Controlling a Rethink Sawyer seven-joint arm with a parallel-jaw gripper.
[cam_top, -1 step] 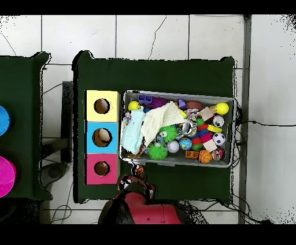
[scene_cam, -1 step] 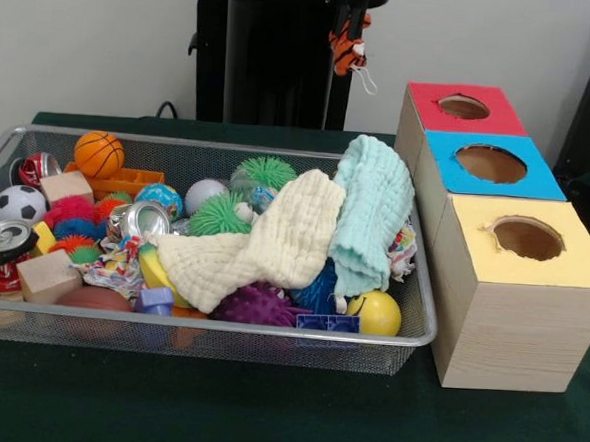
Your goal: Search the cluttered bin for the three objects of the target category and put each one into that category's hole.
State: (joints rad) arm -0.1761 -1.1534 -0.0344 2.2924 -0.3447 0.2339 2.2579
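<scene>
Claw [scene_cam, -1 step: 352, 46]: raised, clamped on small orange tiger toy [scene_cam, -1 step: 347, 52].
Below, slightly aside: red hole [scene_cam, -1 step: 463, 106].
Risk: dangling cord [scene_cam, -1 step: 367, 80] snagging hole rim; misaligned release dropping toy onto worktop [scene_cam, -1 step: 263, 409].

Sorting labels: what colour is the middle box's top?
Blue top, clearest in the front view.

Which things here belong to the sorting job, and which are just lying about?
Job: silver wire-mesh bin; wooden box with red, blue, yellow holed tops; gripper holding small orange striped toy.
Lying about: blue disc and pink disc on the side table.
</scene>
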